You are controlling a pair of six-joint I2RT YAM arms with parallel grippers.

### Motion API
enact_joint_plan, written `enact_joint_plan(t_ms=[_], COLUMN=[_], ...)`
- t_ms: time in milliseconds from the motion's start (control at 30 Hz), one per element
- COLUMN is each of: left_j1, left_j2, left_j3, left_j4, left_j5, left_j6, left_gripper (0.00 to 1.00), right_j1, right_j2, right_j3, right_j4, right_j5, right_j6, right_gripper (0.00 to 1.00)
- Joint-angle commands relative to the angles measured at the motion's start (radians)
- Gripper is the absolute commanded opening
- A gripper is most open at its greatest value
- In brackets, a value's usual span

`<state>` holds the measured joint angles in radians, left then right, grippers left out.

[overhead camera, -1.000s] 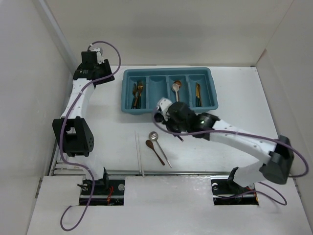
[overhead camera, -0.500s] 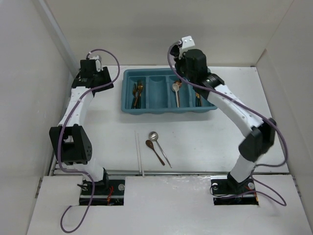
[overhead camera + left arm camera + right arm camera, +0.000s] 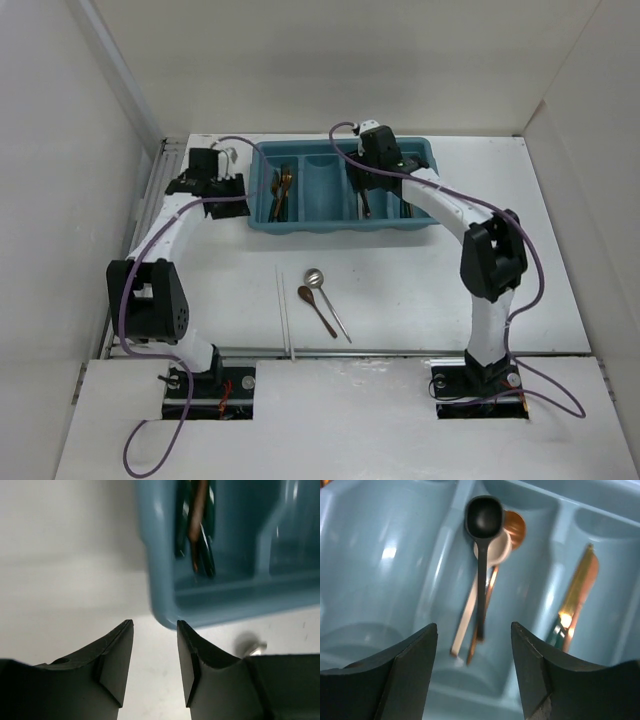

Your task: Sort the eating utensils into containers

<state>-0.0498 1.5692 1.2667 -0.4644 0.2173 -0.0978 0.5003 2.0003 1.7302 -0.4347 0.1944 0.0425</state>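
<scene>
The teal cutlery tray (image 3: 340,226) lies at the back of the table. Its first slot holds copper and dark forks (image 3: 282,190), the third spoons, the fourth knives (image 3: 405,192). My right gripper (image 3: 368,190) hangs open and empty over the third slot (image 3: 474,630). Below it lie a black spoon (image 3: 482,555), a cream spoon (image 3: 492,552) and a copper spoon (image 3: 515,527). My left gripper (image 3: 238,195) is open and empty beside the tray's left near corner (image 3: 155,625). On the table lie a silver spoon (image 3: 325,298), a brown spoon (image 3: 317,310) and white chopsticks (image 3: 283,312).
White walls enclose the table on the left, back and right. In the left wrist view the tray's corner (image 3: 162,600) is just ahead of the fingertips. The knives also show in the right wrist view (image 3: 577,595). The tray's second slot (image 3: 322,185) shows nothing in it.
My right arm rose from the table near the loose spoons, swung back and came down over the tray's third slot, where the black spoon now lies. My left gripper moved right, towards the tray's left end.
</scene>
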Motion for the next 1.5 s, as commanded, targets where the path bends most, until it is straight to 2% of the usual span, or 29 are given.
enact_joint_plan(t_ms=[0, 67, 233, 367, 467, 567, 600, 633, 733, 800, 900, 1133, 1467], left_j1=[-0.085, -0.12, -0.226, -0.311, -0.373, -0.387, -0.387, -0.387, -0.337, -0.337, -0.37, -0.444, -0.467], left_j2=[-0.057, -0.057, -0.098, -0.107, -0.086, -0.044, -0.031, -0.031, -0.009, -0.009, -0.009, -0.028, -0.006], left_j3=[-0.058, -0.081, -0.225, -0.225, -0.225, -0.234, -0.234, -0.234, -0.236, -0.25, -0.306, -0.389, -0.38], left_j4=[-0.108, -0.14, -0.106, -0.106, -0.097, -0.097, -0.112, -0.112, -0.201, -0.226, -0.246, -0.226, -0.183], left_j5=[0.048, 0.03, 0.06, 0.039, 0.028, 0.042, 0.004, -0.03, -0.073, -0.107, -0.095, -0.095, -0.07], left_j6=[0.096, 0.116, 0.106, 0.087, 0.06, -0.035, -0.058, -0.1, -0.195, -0.235, -0.282, -0.292, -0.31], left_gripper=[0.37, 0.37, 0.37, 0.37, 0.4, 0.4, 0.4, 0.4, 0.27, 0.26, 0.26, 0.26, 0.26], right_j1=[0.026, 0.073, 0.204, 0.36, 0.431, 0.503, 0.527, 0.537, 0.56, 0.57, 0.58, 0.589, 0.589], right_j2=[-0.162, -0.239, -0.374, -0.443, -0.443, -0.465, -0.481, -0.492, -0.555, -0.578, -0.603, -0.644, -0.686], right_j3=[-0.043, -0.121, -0.326, -0.535, -0.613, -0.667, -0.667, -0.679, -0.717, -0.739, -0.77, -0.8, -0.831], right_j4=[0.028, 0.028, -0.01, -0.042, -0.053, -0.074, -0.075, -0.088, -0.101, -0.101, -0.101, -0.133, -0.16], right_j5=[0.029, 0.072, 0.125, 0.106, 0.096, 0.121, 0.144, 0.155, 0.165, 0.165, 0.165, 0.204, 0.224], right_j6=[0.019, 0.019, 0.144, 0.236, 0.339, 0.436, 0.456, 0.474, 0.545, 0.563, 0.586, 0.596, 0.623], right_gripper=[0.66, 0.67, 0.67, 0.69, 0.7, 0.7, 0.7, 0.7, 0.7, 0.7, 0.7, 0.7, 0.7])
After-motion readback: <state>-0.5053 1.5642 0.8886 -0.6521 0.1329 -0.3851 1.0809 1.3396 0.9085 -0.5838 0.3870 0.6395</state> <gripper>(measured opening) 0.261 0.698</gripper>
